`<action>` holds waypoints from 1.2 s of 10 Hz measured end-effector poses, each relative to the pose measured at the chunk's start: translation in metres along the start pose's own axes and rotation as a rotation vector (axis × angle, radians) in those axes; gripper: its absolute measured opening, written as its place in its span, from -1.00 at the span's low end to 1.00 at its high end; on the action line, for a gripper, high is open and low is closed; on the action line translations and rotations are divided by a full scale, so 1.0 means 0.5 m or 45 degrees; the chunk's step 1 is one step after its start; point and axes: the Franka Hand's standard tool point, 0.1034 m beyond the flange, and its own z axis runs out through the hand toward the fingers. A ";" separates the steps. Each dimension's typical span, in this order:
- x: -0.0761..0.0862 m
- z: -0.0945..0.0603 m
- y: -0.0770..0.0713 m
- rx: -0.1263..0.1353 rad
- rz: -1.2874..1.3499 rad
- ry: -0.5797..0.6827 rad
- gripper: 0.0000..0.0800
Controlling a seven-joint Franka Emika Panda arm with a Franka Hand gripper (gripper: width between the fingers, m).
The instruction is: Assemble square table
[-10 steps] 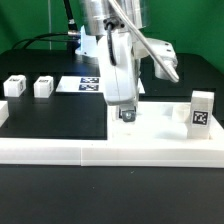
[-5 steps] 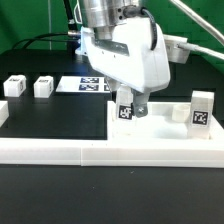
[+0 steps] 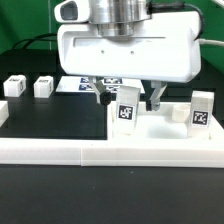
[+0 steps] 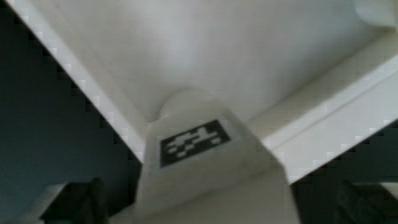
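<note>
The white square tabletop [image 3: 165, 132] lies at the exterior view's right. One tagged block leg [image 3: 125, 114] stands upright at its near left corner, and it also fills the wrist view [image 4: 210, 150]. My gripper [image 3: 130, 100] hangs straight over this leg, open, with a dark finger on each side of it [image 3: 103, 94] and a gap at both sides. In the wrist view the gripper [image 4: 214, 205] straddles the leg. A second leg [image 3: 201, 110] stands at the tabletop's right corner. Two loose legs [image 3: 15, 85] [image 3: 43, 86] lie at the far left.
The long white border rail [image 3: 80, 153] runs along the front. The marker board [image 3: 88, 83] lies behind the gripper, partly hidden by it. Cables hang at the back left.
The gripper has turned about its vertical axis, so its broad face now points at the camera, and its fingers have spread apart off the leg. The leg stays standing in the corner.
</note>
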 end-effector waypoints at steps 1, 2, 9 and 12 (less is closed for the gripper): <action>-0.001 0.000 -0.006 -0.006 -0.093 0.021 0.62; -0.001 0.002 -0.004 -0.003 -0.062 0.018 0.62; 0.005 0.006 0.015 0.020 0.472 0.010 -0.26; -0.003 0.012 0.014 0.084 1.126 0.009 -0.26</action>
